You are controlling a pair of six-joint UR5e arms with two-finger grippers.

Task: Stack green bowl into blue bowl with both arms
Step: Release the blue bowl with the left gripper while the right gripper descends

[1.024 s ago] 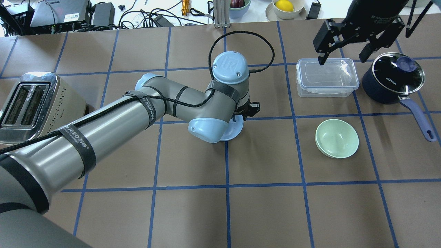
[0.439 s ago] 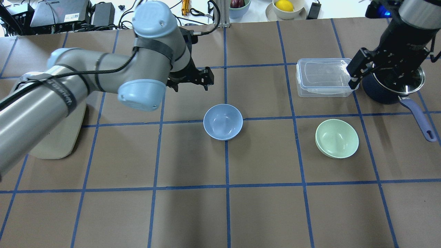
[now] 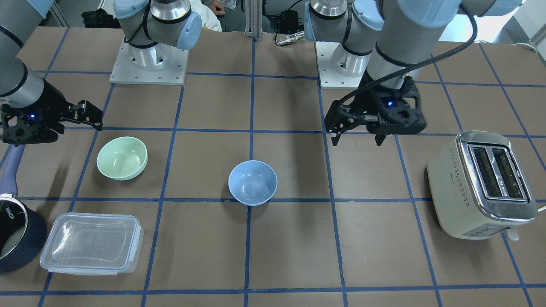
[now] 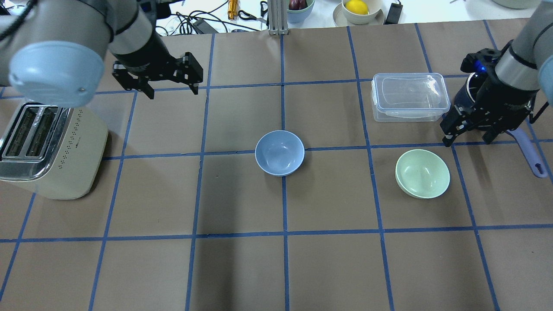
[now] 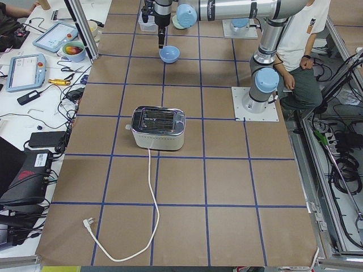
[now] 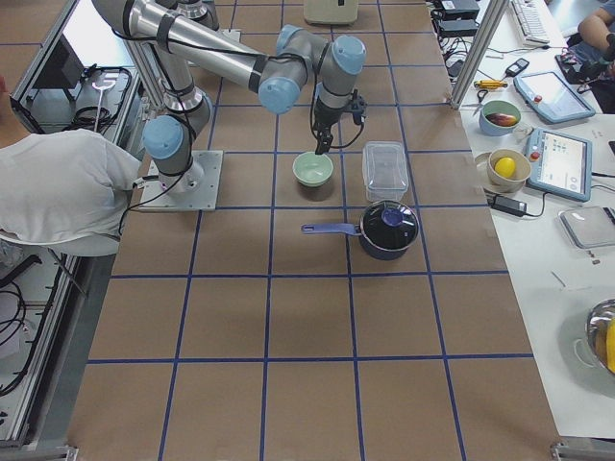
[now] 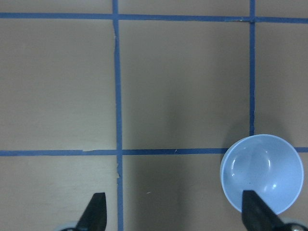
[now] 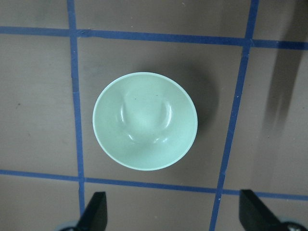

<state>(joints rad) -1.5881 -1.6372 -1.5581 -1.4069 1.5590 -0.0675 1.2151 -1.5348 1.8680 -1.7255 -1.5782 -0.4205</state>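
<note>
The pale blue bowl point(image 4: 279, 153) sits upright and empty mid-table; it also shows in the front view point(image 3: 252, 182) and in the left wrist view point(image 7: 261, 173). The mint-green bowl point(image 4: 422, 173) sits upright and empty to its right, also in the front view point(image 3: 122, 158) and centred in the right wrist view point(image 8: 145, 120). My left gripper point(image 4: 173, 90) is open and empty, raised far-left of the blue bowl. My right gripper point(image 4: 467, 139) is open and empty, raised just beyond the green bowl's far-right side.
A cream toaster point(image 4: 47, 151) stands at the left edge. A clear lidded container point(image 4: 409, 96) lies behind the green bowl. A navy saucepan point(image 3: 17, 238) stands to the container's right, its handle point(image 4: 529, 155) pointing toward the near side, right of the green bowl.
My left arm has lifted off the blue bowl and swung left and away, leaving the bowl uncovered. My right gripper has come from above the container toward the green bowl.
</note>
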